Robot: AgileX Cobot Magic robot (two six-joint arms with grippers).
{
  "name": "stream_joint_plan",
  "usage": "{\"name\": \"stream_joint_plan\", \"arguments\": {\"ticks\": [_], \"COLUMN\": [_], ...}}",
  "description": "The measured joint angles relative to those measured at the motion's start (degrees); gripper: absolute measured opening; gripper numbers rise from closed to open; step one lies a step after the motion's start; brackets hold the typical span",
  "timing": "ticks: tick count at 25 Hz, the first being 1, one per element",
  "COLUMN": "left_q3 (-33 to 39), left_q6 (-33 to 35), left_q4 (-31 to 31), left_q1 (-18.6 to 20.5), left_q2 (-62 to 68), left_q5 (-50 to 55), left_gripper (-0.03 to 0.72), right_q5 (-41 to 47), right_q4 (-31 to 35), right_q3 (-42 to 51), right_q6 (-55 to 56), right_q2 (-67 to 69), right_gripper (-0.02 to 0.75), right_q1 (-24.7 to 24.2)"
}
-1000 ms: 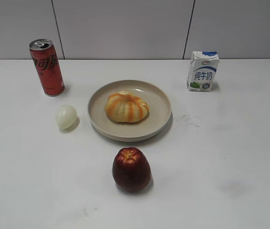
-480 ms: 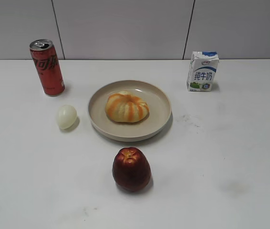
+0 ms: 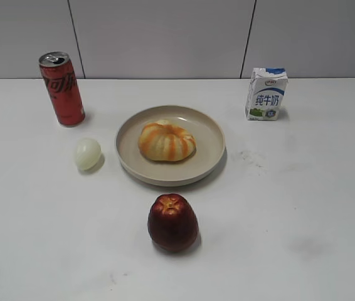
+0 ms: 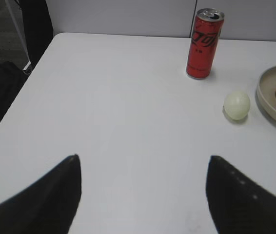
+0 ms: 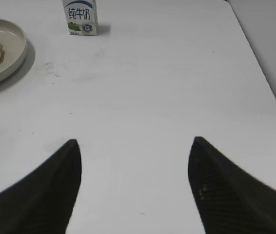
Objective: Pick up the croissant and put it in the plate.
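Croissant (image 3: 167, 140): seated in the middle of the plate (image 3: 210, 135); placement is judged done.
Look: puffy, golden-orange and cream stripes, long axis left to right.
Left gripper (image 4: 143, 168): jaws apart, empty, croissant lies far right.
Right gripper (image 5: 134, 156): jaws apart, empty, croissant lies far left.
Nearer arm: cannot be told.

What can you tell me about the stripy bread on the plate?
The croissant is a round, puffy pastry with golden-orange and cream stripes running out from its middle. It looks soft and whole. It lies flat inside the beige plate, a little left of the plate's middle, touching only the plate. No gripper is near it. The wrist views show only slices of it at their edges.
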Motion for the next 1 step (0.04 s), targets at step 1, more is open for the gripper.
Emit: {"name": "stream_joint_plan", "arguments": {"ticks": [1], "left_q3": [0.0], "left_q6": [0.0], "left_q4": [0.0], "left_q1": [0.0], "left_q2": [0.0], "left_q5": [0.0], "left_gripper": [0.588], "right_q5": [0.0], "right_q4": [0.0], "right_q3": [0.0], "right_q6": [0.0], "right_q2": [0.0], "right_gripper": [0.519], "right_q1": [0.0]}}
